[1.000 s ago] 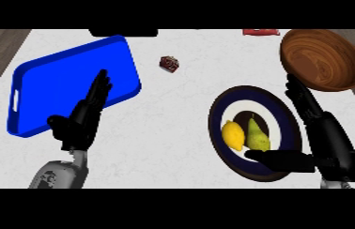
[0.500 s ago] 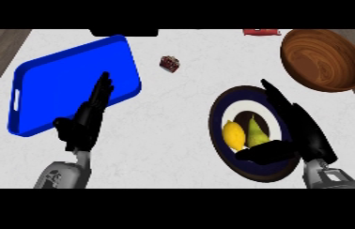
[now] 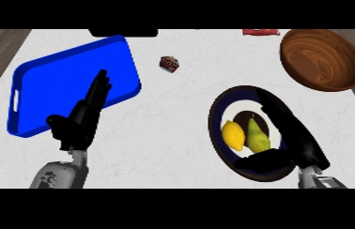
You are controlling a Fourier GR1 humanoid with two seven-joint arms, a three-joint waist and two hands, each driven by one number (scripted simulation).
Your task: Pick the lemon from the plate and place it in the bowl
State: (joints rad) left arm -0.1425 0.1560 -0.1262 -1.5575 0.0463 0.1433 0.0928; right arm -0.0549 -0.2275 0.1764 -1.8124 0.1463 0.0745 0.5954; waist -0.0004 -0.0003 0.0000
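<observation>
Currently I see the lemon [image 3: 234, 135] lying on the dark plate [image 3: 223, 106], long axis running roughly near-to-far, just beside a pear [image 3: 258, 138]. My right hand [image 3: 295, 141] hovers over the plate, fingers straight, probably not touching the fruit. My left hand [image 3: 80, 119] rests open by the blue tray [image 3: 49, 82]; the wooden bowl [image 3: 319, 59] sits far right on the surface.

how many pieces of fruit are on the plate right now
2: a yellow lemon on the left side of the dark plate, and a green pear right beside it. The right hand covers part of the plate, so more could be hidden.
</observation>
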